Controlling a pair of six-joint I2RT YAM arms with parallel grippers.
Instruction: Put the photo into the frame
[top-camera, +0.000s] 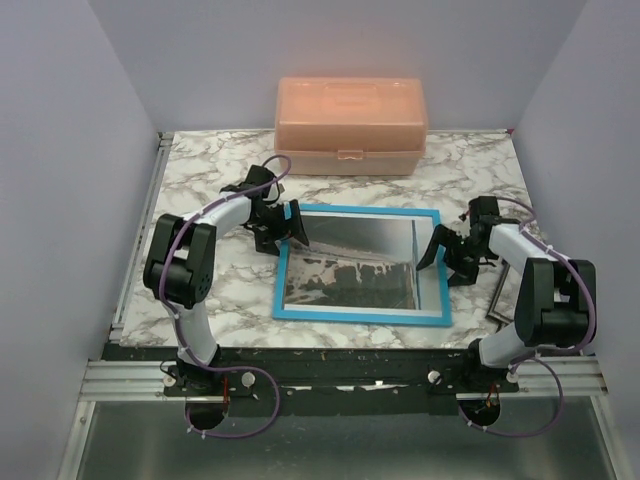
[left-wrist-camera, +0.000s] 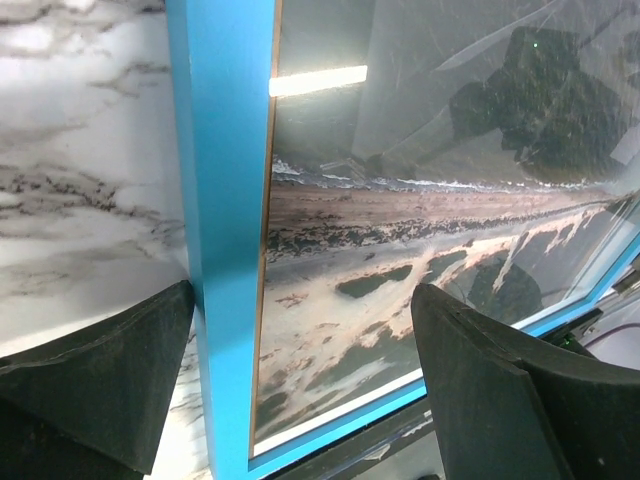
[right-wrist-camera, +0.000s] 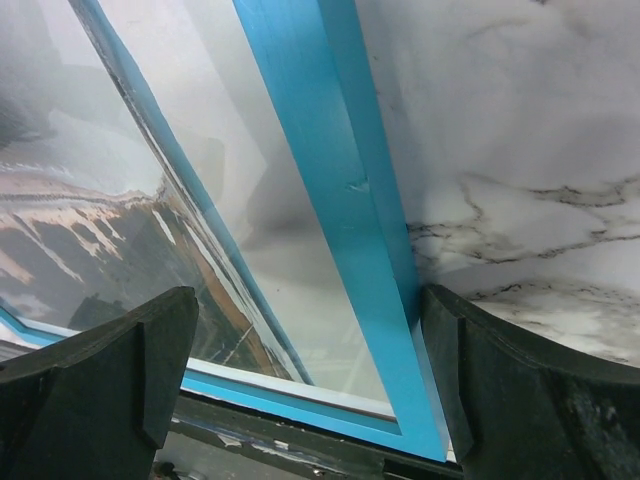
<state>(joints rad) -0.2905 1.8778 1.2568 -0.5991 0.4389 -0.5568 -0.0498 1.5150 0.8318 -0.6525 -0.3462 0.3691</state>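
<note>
both pincers are poised at opposite sides of the frame (top-camera: 358, 313), which lies flat, blue side up, on the marble table (top-camera: 200, 180). the left pincer (left-wrist-camera: 300, 295) is released, jaws wide, straddling the frame's left rim (left-wrist-camera: 225, 200). its outboard finger (left-wrist-camera: 100, 380) hangs over bare marble and its inboard finger (left-wrist-camera: 500, 390) over the pane (left-wrist-camera: 420, 120). the right pincer (right-wrist-camera: 310, 293) is likewise released and straddles the opposite rim, which runs close beside its outboard finger.

the photo (top-camera: 350, 270) sits inside the frame's opening, between the two pincers, scenery facing up. whether it lies over or under the pane cannot be told. on the right pincer's side a pale strip of the opening separates the photo's edge from the rim, so the print sits nearer the left pincer. an orange box (top-camera: 350, 125) stands well beyond both sets of fingertips.

judged step: taking hold of the frame by both rims. to do it well, each pincer should settle lower until the rim sits deep between its fingers. both should then clench together, bearing on the rim only, never on the pane. the inboard fingers should keep off the print so that it neither creases nor slides. once the frame is held, both sides should move level and in step, since a tilt toward either pincer could let a loose print slip off centre.
</note>
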